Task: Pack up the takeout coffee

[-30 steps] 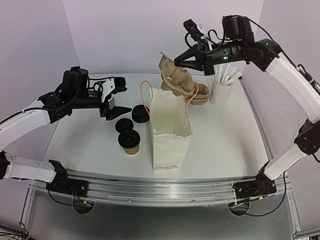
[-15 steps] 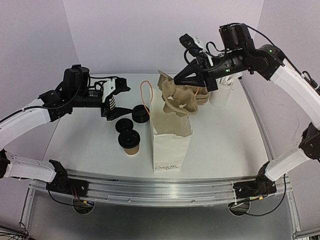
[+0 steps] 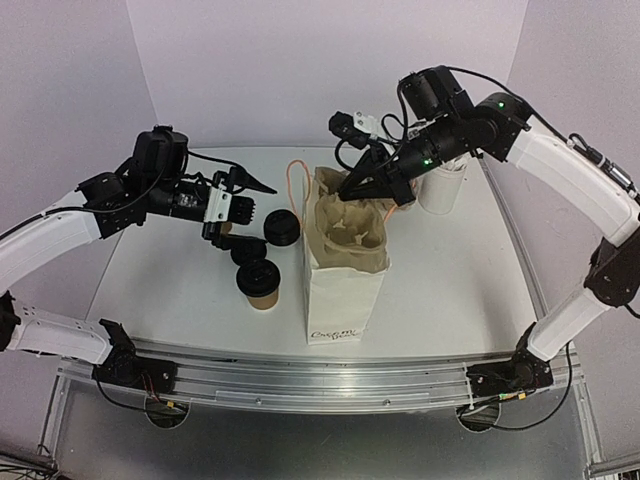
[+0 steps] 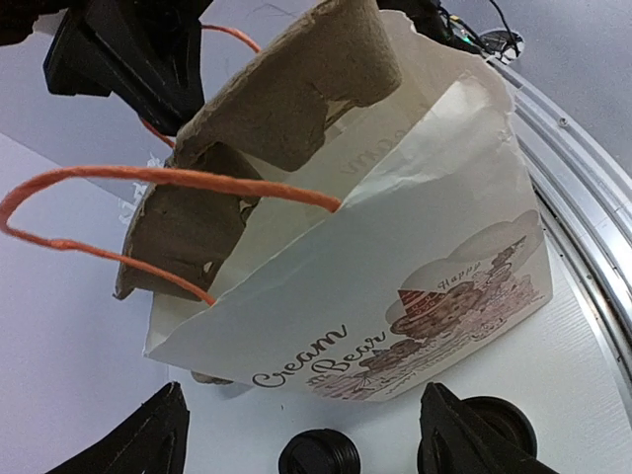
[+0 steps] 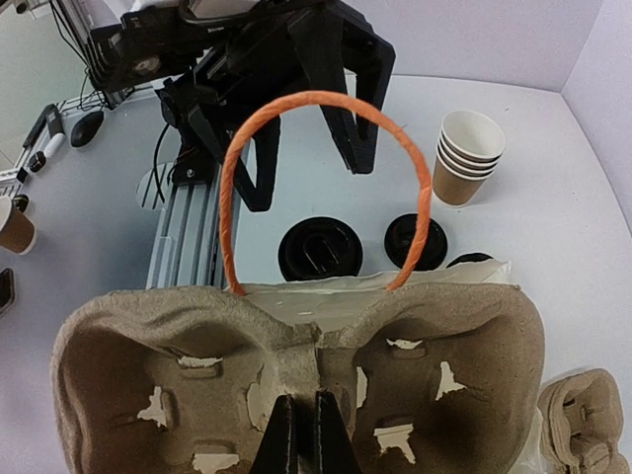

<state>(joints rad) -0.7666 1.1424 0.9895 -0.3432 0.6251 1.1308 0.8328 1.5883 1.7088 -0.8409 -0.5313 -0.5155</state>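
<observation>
My right jaws are clenched on the middle ridge of the cardboard cup tray (image 5: 128, 346). The tray sits tilted in the open mouth of the white paper bag (image 3: 345, 290), partly inside it with its upper end poking out. My left jaws are spread wide with nothing between them. They hang above the counter (image 3: 460, 280) at the bag's 10 o'clock, facing its printed side. The coffee cup (image 3: 262, 287), brown with its black lid on, stands upright on the counter at the bag's 9 o'clock, near it and clear of both my jaws. Loose black lids (image 3: 281, 228) lie at the cup's 12 o'clock. A white pot of straws (image 3: 441, 186) stands at the bag's 2 o'clock.
</observation>
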